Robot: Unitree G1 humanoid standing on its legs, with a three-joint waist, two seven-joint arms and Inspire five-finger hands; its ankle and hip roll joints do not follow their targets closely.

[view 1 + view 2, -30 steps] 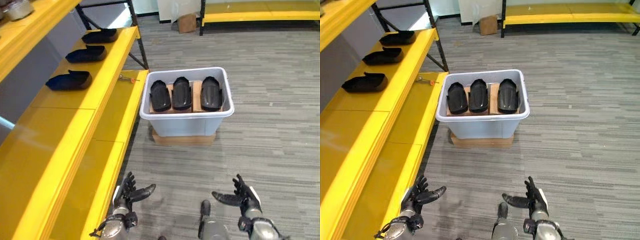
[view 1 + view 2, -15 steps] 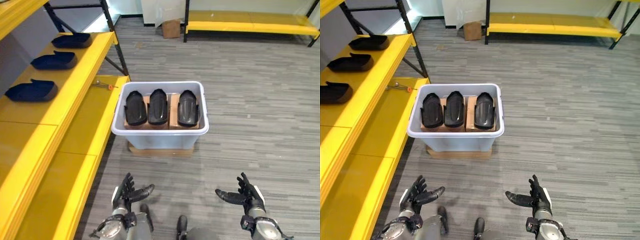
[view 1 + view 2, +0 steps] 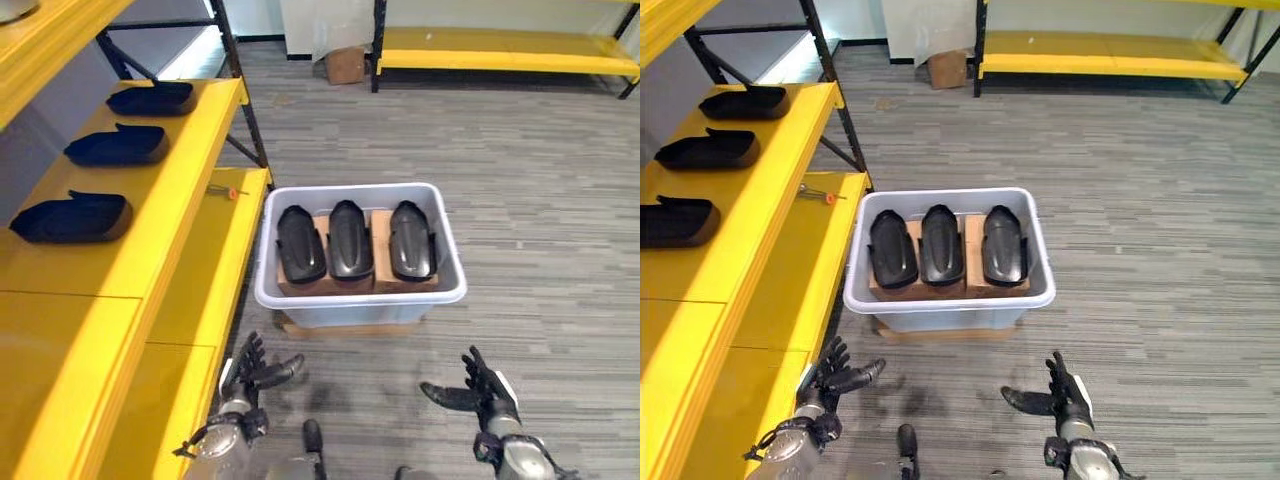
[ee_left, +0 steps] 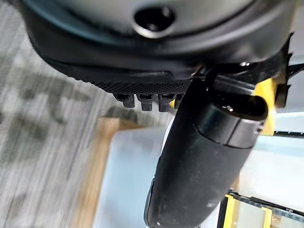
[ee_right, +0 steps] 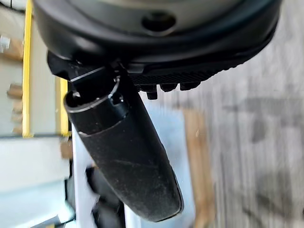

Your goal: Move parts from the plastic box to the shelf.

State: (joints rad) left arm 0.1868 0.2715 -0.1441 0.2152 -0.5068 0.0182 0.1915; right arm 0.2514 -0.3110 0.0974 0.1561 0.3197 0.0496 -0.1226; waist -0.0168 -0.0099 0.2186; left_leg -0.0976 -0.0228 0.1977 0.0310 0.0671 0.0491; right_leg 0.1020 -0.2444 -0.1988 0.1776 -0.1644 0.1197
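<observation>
A pale grey plastic box (image 3: 360, 305) stands on the floor on a flat wooden board (image 3: 350, 328). Three black moulded parts (image 3: 351, 238) lie side by side in it on cardboard. Three more black parts (image 3: 72, 218) rest in a row on the yellow shelf (image 3: 150, 250) at the left. My left hand (image 3: 247, 372) hovers low in front of the box's left corner, fingers spread, holding nothing. My right hand (image 3: 483, 388) is open too, below the box's right corner. Both wrist views look past the thumbs (image 4: 199, 156) at the box wall (image 5: 185, 142).
A small orange-handled tool (image 3: 226, 190) lies on the lower yellow shelf level beside the box. A cardboard box (image 3: 345, 64) and a low yellow rack (image 3: 500, 45) stand at the far side. Grey plank floor stretches to the right.
The camera has swung, so the box and shelf sit lower in the picture. Both hands stay open and low in front of the box.
</observation>
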